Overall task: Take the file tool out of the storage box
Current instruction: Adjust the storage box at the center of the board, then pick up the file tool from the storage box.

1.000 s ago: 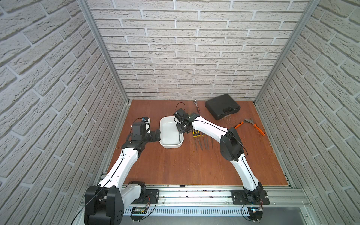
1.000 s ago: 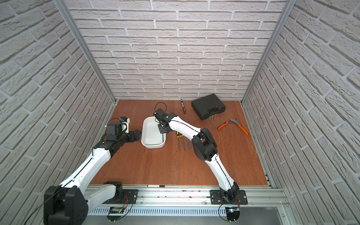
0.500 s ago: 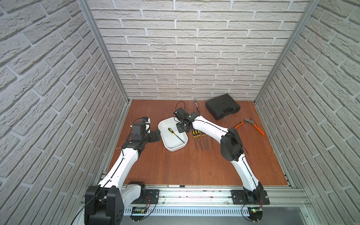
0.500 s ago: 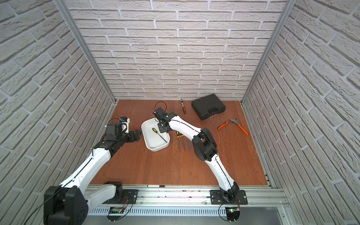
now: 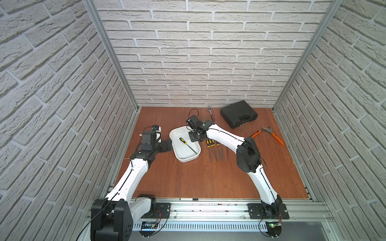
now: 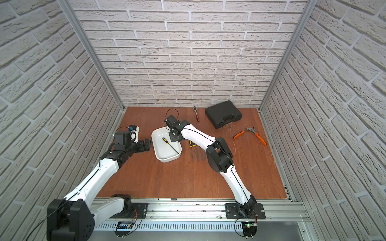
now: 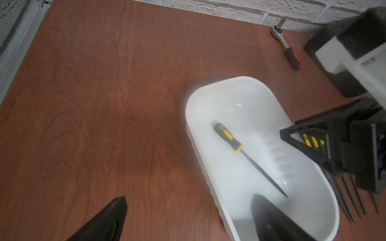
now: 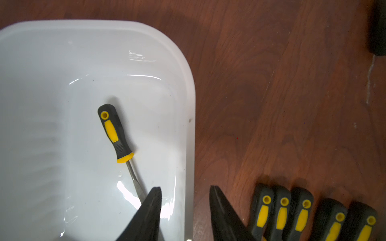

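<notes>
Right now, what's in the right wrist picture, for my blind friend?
A yellow-and-black file tool lies inside the white storage box. The right claw hangs open over its rim, near five other files on the table.

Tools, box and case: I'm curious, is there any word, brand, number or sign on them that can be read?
No text can be read anywhere.
file in the box: yellow and black handle, no lettering shows.
files on the table: handles likewise bare.
case: any embossing is too small to read.
ratchet, pliers: no legible marks.
</notes>
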`<state>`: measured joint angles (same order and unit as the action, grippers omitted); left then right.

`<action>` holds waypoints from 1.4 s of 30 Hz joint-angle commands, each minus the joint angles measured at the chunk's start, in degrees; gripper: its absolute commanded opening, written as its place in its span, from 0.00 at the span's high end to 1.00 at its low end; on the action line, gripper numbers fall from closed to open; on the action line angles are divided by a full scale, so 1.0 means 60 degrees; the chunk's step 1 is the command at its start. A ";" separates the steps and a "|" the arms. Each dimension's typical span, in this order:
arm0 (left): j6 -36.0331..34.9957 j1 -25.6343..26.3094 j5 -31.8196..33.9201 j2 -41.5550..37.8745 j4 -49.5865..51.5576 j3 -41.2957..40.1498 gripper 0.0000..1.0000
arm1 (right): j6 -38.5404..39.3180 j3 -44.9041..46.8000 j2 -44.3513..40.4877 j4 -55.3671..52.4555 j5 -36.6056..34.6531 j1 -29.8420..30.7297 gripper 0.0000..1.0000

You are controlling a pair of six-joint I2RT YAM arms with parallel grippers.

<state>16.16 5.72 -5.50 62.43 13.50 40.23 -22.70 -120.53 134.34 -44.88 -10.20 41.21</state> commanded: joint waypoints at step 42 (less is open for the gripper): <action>0.0370 -0.0318 0.0027 -0.0093 -0.0074 0.0068 0.01 | 0.2079 -0.2642 0.2843 0.1051 0.1689 0.0613 0.66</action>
<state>18.20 4.16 -5.39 62.19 13.52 40.23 -10.22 -134.43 149.82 -38.76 1.23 44.53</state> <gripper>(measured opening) 0.985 0.366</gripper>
